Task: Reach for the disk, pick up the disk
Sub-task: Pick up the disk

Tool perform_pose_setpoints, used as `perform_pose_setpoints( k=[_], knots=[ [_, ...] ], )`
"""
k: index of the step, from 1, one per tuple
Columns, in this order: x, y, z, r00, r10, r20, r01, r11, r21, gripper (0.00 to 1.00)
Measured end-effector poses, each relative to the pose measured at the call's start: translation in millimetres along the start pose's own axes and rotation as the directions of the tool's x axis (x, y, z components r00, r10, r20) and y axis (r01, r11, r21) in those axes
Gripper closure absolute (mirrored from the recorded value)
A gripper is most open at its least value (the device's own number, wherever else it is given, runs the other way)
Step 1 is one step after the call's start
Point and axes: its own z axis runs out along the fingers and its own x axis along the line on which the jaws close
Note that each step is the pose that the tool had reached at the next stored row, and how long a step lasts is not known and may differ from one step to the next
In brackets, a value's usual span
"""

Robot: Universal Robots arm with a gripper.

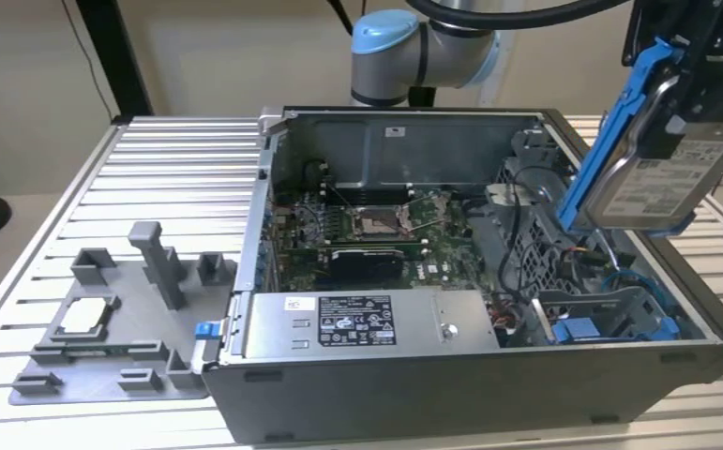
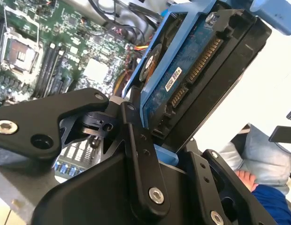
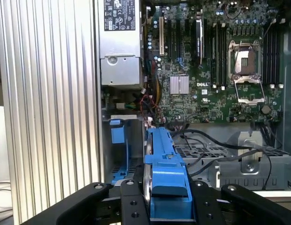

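The disk (image 1: 659, 180), a silver metal drive with a white label and bright blue side rails, hangs tilted on edge above the open computer case, at the exterior view's right. My gripper (image 1: 684, 98) comes down from above and is shut on its upper part. In the second wrist view the disk's blue circuit-board underside (image 2: 183, 70) sits clamped between my black fingers (image 2: 136, 136). In the first wrist view the disk's blue rail (image 3: 166, 164) runs edge-on out of my gripper (image 3: 166, 208), well above the case's drive bay (image 3: 118, 140).
The open computer case (image 1: 461, 384) holds a motherboard (image 1: 374, 225), a long grey power supply box (image 1: 361, 323), loose cables and a drive cage (image 1: 611, 319). A grey fixture plate (image 1: 98, 356) carrying a small square chip (image 1: 86, 314) lies at the exterior view's left. A person's hand (image 2: 248, 180) is nearby.
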Motion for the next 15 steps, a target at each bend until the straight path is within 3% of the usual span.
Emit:
perform_pose_setpoints(
  k=[10,15],
  knots=[
    [29.2,-1.6,0.4,1.0,0.0,-0.0001,0.0,1.0,0.0,1.0],
    [39.7,-2.1,0.7,1.0,0.0,-0.0002,0.0,1.0,0.0,1.0]
  ],
)
